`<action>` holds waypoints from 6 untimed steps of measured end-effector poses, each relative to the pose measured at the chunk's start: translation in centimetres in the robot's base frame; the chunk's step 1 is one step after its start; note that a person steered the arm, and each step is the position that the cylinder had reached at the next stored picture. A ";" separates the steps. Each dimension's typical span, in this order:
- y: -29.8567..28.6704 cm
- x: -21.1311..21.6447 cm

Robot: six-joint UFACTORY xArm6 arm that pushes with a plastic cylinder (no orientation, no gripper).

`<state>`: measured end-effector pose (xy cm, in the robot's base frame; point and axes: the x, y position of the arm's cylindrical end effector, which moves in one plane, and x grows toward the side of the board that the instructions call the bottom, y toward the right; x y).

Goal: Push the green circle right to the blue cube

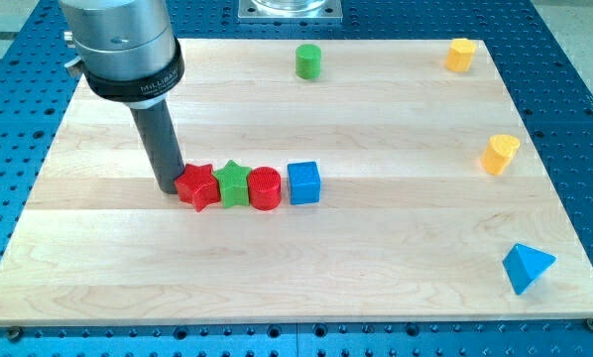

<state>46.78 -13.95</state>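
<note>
Nearest the camera, the blue plastic triangular block (pixel 527 267) lies at the view's bottom right of the pale wooden worktop (pixel 277 268), well apart from everything else and outside the job in hand.

Mid-board, four blocks form a tight row running left to right: a red star-shaped block (pixel 196 186), a green star-shaped block (pixel 234 184), a red round cylinder block (pixel 264 188) and the blue cube (pixel 303 183). Neighbours touch or nearly touch — an arrangement that suggests a line packed by pushing from the left. My tip (pixel 168 186) rests on the worktop at the red star's left side, touching it or just beside it, so the dark rod stands at the row's left end. There is no claw on this arm: nothing to stand apart or clamp, only the rod's end to shove with.

To the view's right, a yellow plastic block (pixel 500 154) sits near the edge; a second yellow block (pixel 460 55) occupies the top right corner.

Farthest back, the green circle — a short green cylinder (pixel 308 61) — stands near the top edge, well apart from the blue cube and almost straight above it in the view. Judged from this layout, the push has not begun; the tip would first have to leave the row and travel round behind the cylinder.
</note>
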 end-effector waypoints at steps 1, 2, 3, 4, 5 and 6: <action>0.5 -1.5; 4.0 -5.9; 9.7 -11.7; 10.7 -13.6; 11.4 -16.8; 10.7 -17.8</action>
<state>28.96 -3.26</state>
